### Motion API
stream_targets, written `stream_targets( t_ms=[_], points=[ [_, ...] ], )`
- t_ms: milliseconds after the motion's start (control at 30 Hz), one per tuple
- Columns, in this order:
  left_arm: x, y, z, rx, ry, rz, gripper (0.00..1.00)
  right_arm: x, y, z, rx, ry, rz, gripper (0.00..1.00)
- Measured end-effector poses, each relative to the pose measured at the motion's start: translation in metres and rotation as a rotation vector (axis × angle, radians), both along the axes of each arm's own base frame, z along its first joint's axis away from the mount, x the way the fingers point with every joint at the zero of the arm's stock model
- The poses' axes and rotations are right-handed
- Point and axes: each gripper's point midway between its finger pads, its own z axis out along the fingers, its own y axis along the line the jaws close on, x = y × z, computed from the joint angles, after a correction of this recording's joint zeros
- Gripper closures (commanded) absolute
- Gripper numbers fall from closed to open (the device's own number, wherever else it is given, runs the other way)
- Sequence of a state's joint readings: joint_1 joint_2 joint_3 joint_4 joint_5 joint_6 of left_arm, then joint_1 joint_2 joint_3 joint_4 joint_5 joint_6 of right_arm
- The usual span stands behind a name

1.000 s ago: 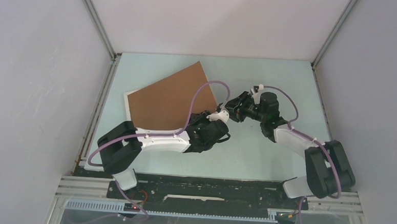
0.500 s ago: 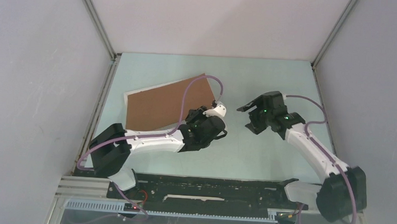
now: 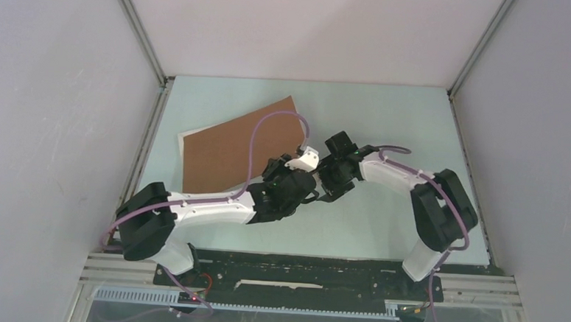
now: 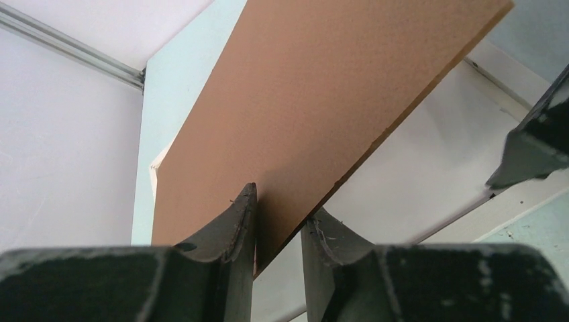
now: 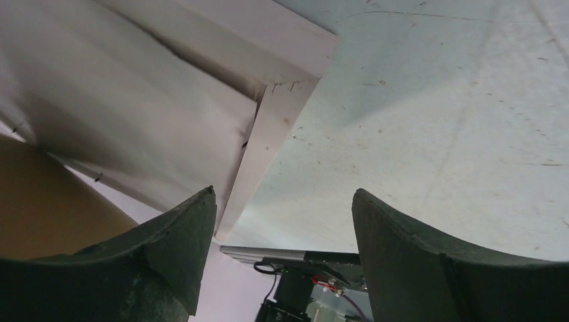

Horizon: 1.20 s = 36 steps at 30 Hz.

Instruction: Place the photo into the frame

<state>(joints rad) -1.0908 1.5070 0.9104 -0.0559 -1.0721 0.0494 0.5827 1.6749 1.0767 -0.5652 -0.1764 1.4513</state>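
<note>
Left hand [image 4: 280, 208] clenched on the tilted board [image 3: 231, 147] over the frame [image 5: 275, 127] near the table's [image 3: 388, 115] left edge, right hand [image 5: 282, 193] released at its corner; what looks like the photo [image 5: 134, 100], face down inside, likely needs squaring before the board drops.

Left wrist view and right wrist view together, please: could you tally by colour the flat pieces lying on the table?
Brown: 1, the backing board
White: 2, the frame and the white sheet lying inside it
Total: 3
</note>
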Motion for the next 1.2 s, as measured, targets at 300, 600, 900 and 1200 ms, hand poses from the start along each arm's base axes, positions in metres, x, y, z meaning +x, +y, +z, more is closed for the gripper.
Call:
stream_targets(
  t_ms=[300, 600, 900, 1200],
  points=[
    [-0.003, 0.01, 0.015, -0.084, -0.059, 0.02, 1.0, 0.006, 0.016, -0.016, -0.003, 0.053, -0.013, 0.27],
    [-0.005, 0.013, 0.018, -0.109, -0.072, 0.02, 1.0, 0.014, 0.022, -0.035, -0.01, 0.081, -0.049, 0.43],
    [-0.006, 0.015, 0.022, -0.125, -0.083, 0.023, 1.0, 0.018, 0.031, -0.042, 0.001, 0.082, -0.066, 0.51],
    [-0.005, 0.022, 0.022, -0.116, -0.092, 0.049, 1.0, 0.026, 0.036, -0.039, 0.02, 0.068, -0.109, 1.0]
  ],
)
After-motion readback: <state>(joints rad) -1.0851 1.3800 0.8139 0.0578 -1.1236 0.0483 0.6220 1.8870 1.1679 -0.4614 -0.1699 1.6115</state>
